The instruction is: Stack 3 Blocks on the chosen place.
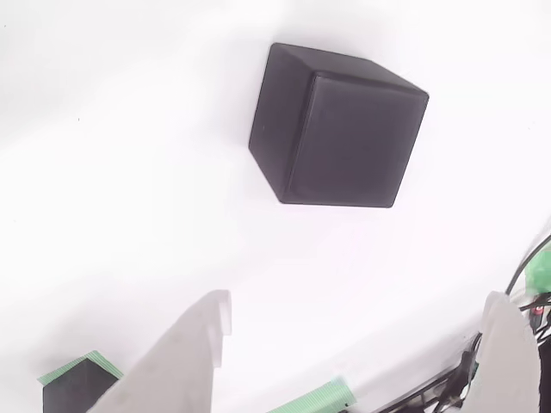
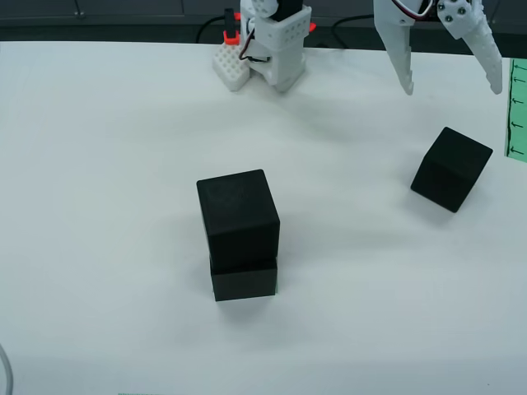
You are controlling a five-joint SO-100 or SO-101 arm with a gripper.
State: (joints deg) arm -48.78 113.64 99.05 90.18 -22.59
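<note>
Pincer [image 2: 449,78] hung wide open near the top right of the overhead view, holding nothing, white fingers [image 2: 403,62] pointing down the frame with clear counter between them. In the pincer's own view [image 1: 362,361], same spread: one finger low left of centre, the other at the lower right edge.

Lone block [image 2: 451,169] lay just below the fingertips in the overhead view, toward the lower right, apart from them and resting on the white counter [image 2: 107,164]. Sat turned at an angle, corners rather than flat faces toward the fingers. In the pincer's view the same block [image 1: 340,129] filled the upper centre, ahead of the open gap and a little above it, top face tilted to the frame. A cube, so no long axis; probably a wrist turn needed to meet two flat faces squarely before closing.

Other two blocks already stacked [image 2: 239,239] at centre of the overhead view, well apart to the lower left, upper one sitting slightly askew on the lower. Chosen place presumably under that stack; could not tell, though the pincer's view showed a green striped patch [image 1: 90,366] beneath a black block at lower left.

Open counter on all sides of the lone block and along the way to the stack. Green strip [image 2: 516,107] close at the right edge; arm base [image 2: 276,41] at top centre.
</note>
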